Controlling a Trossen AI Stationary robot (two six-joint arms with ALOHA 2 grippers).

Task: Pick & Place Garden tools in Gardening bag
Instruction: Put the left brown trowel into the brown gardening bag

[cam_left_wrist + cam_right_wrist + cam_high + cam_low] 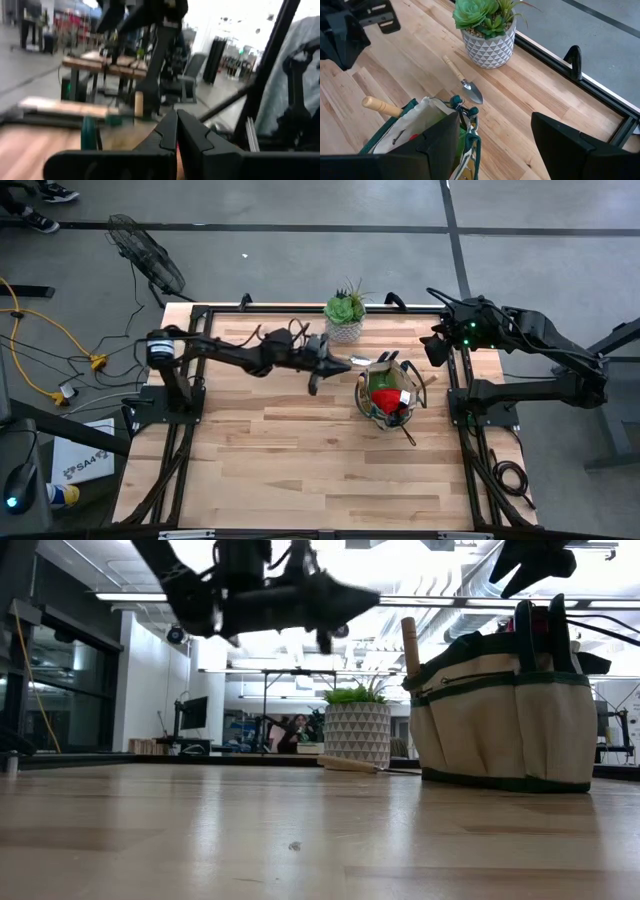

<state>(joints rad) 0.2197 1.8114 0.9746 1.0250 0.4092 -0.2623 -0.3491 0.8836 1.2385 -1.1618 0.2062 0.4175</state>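
Observation:
The khaki gardening bag (388, 392) with green trim stands at the table's right middle. A red cone piece (391, 400) and a wooden tool handle (410, 645) stick up in it. A small wooden-handled trowel (465, 82) lies flat on the table between the bag (415, 130) and the plant pot. My left gripper (365, 597) hangs shut and empty in the air, left of the bag and above the table; it is also in the high view (335, 363). My right gripper (505, 150) waits open, high at the far right (437, 345).
A green succulent in a white patterned pot (345, 318) stands at the far edge, just behind the trowel. Black frame rails run along the table's left, right and far sides. The near half of the wooden table (300, 470) is bare.

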